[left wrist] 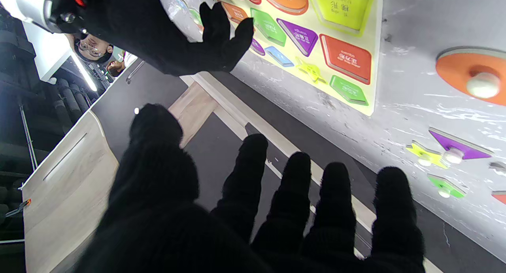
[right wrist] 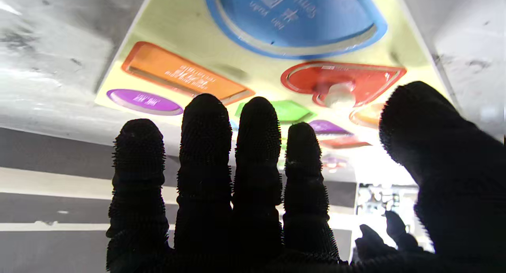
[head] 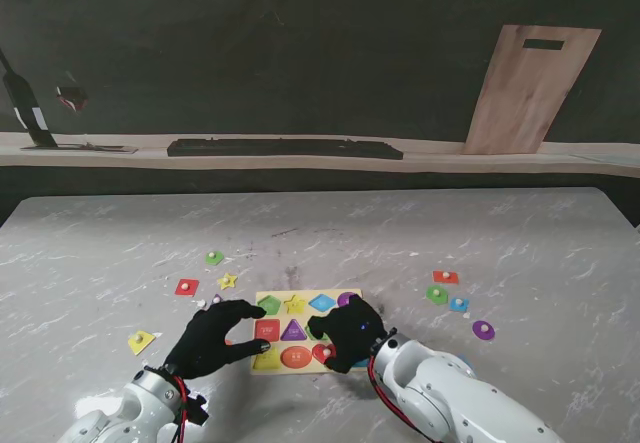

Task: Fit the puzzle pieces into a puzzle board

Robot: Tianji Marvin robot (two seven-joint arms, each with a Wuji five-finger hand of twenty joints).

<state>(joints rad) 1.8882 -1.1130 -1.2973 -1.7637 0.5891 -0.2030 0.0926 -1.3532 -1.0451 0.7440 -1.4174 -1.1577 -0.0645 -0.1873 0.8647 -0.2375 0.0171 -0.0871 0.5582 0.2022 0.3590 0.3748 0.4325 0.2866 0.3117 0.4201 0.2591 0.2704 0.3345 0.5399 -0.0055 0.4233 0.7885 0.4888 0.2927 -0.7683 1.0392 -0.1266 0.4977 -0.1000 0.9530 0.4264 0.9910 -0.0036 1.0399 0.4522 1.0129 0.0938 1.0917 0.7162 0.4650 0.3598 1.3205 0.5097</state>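
Over the puzzle board (head: pixel 307 331) both hands hover, left hand (head: pixel 212 336) and right hand (head: pixel 350 332), fingers spread, empty; loose pieces flank both sides.

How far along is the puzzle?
Done: only the red heart looks seated in the board. In hand: nothing; left hand and right hand hover open over it. Left: other visible slots empty, pieces like yellow star and purple piece loose on table.

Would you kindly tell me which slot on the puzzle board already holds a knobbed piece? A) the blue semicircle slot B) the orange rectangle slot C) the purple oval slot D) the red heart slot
D: in the right wrist view, the red heart piece with its white knob sits in the puzzle board; the other named recesses show only printed text.
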